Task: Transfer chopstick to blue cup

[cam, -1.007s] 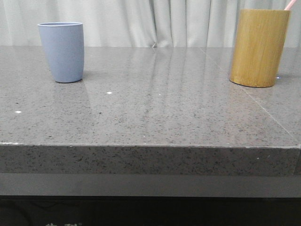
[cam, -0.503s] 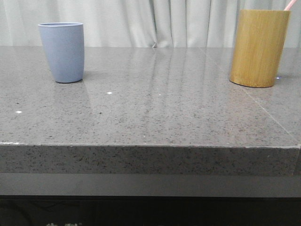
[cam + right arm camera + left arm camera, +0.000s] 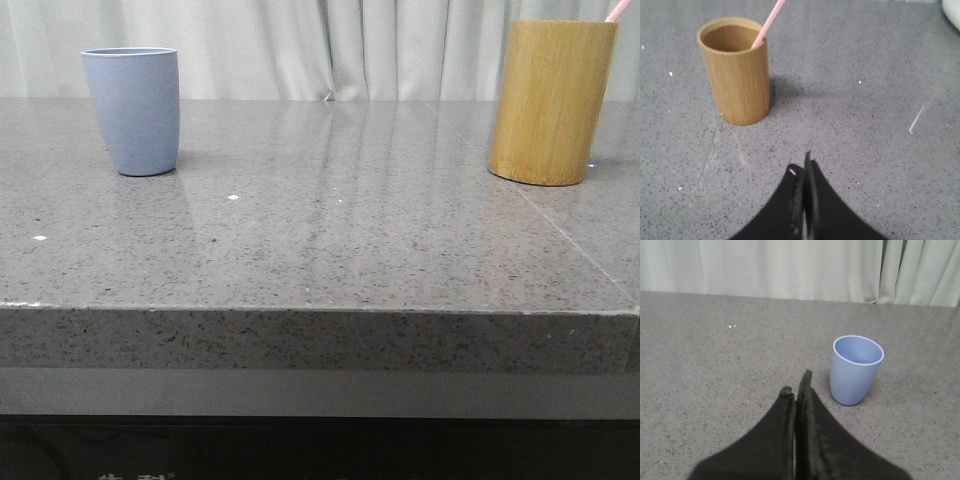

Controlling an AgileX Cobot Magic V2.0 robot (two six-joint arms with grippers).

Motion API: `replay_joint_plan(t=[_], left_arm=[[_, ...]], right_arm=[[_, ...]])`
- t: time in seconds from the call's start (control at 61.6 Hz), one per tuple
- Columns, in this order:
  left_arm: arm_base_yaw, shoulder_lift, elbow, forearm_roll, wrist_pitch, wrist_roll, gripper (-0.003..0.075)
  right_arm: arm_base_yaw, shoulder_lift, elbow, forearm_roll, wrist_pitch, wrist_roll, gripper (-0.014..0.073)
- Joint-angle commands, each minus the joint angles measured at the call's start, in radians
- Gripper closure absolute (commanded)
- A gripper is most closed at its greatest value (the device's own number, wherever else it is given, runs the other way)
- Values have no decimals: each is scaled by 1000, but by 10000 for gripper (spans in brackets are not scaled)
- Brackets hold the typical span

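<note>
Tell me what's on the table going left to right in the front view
blue cup → bare grey table → wooden holder, with the pink chopstick poking out at its right rim.

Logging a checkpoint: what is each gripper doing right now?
Left gripper: closed, holding nothing.
Right gripper: closed, holding nothing.

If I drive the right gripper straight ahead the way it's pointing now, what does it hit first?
Likely nothing but bare table: the shut right gripper points past the bamboo holder with the chopstick, which sits off to one side. Depth is unclear.
</note>
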Motion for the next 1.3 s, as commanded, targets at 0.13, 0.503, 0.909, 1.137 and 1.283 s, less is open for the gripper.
replay_joint_plan(t=[0.13,0.503,0.909,1.137,1.283], left_arm=[[2,91,-35,-6,-72,15,531],[-151,359,-236,-28,-3,53,237],[-184,804,-717,19,324,53,239],[-184,1021,-953,75,460,46,239],[-184,1130,-1057,77,514,46,239]], right_arm=[[71,32,-36,8,-37,-71,113],[88,32,-36,8,-31,-70,-28],[88,32,-36,8,-29,-70,-28],[88,32,-36,8,-29,-70,-28],[88,32,-36,8,-29,-70,-28]])
